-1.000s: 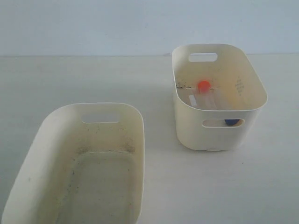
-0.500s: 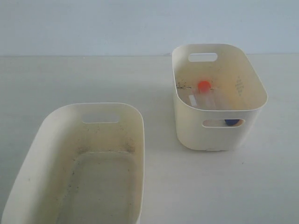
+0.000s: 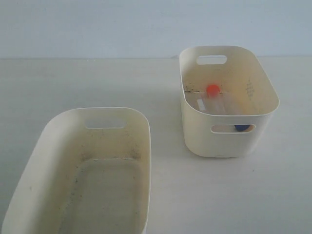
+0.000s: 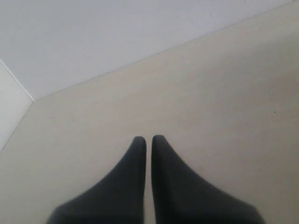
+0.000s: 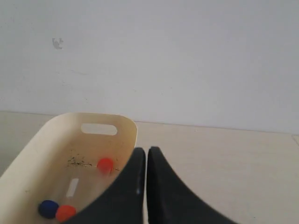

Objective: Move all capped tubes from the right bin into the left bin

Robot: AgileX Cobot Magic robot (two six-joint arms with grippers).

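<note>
Two tubs stand apart on the pale table [image 3: 73,83]. The long, shallow left bin [image 3: 144,161] sits nearer the exterior camera, its inside speckled. The taller right bin [image 3: 204,141] holds the capped tubes [image 3: 214,101]: an orange-red cap [image 3: 212,89] lies near its far wall, and a dark blue cap [image 3: 240,127] shows through the near handle cutout. The left gripper [image 4: 148,139] hangs over bare table, fingers pressed together on nothing. The right gripper [image 5: 146,150], likewise closed and empty, is well above the height of the right bin's rim.
</note>
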